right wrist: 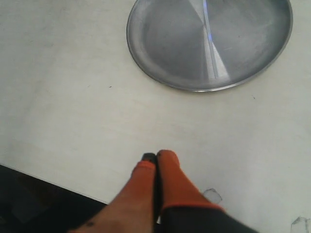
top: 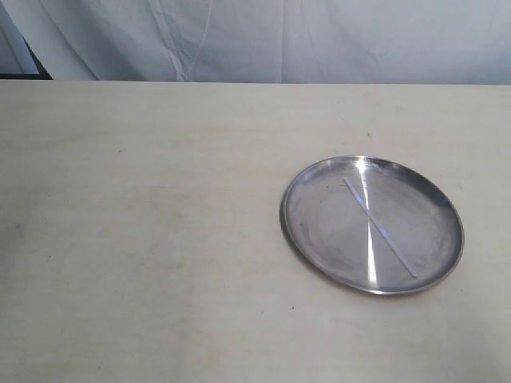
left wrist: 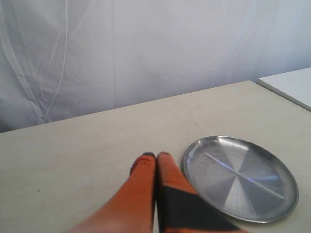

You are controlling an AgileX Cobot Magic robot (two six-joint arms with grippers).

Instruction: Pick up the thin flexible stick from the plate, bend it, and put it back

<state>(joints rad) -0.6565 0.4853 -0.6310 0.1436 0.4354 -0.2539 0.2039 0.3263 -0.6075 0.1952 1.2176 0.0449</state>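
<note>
plate [top: 319, 227]: round shiny steel dish on beige table [top: 144, 239]
stick [top: 380, 227]: thin whitish translucent strip lying across it (crosses glare [top: 371, 257])
left gripper [left wrist: 155, 156]: orange fingers together, empty
right gripper [right wrist: 156, 155]: fingers together too

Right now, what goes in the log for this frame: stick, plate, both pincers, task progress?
plate: on the table, right of centre in the exterior view
stick: lying straight across the plate, nothing touching it
left pincer: shut, empty, beside the plate, clear of it
right pincer: shut, empty, short of the plate
progress: pick-up not yet begun
</note>
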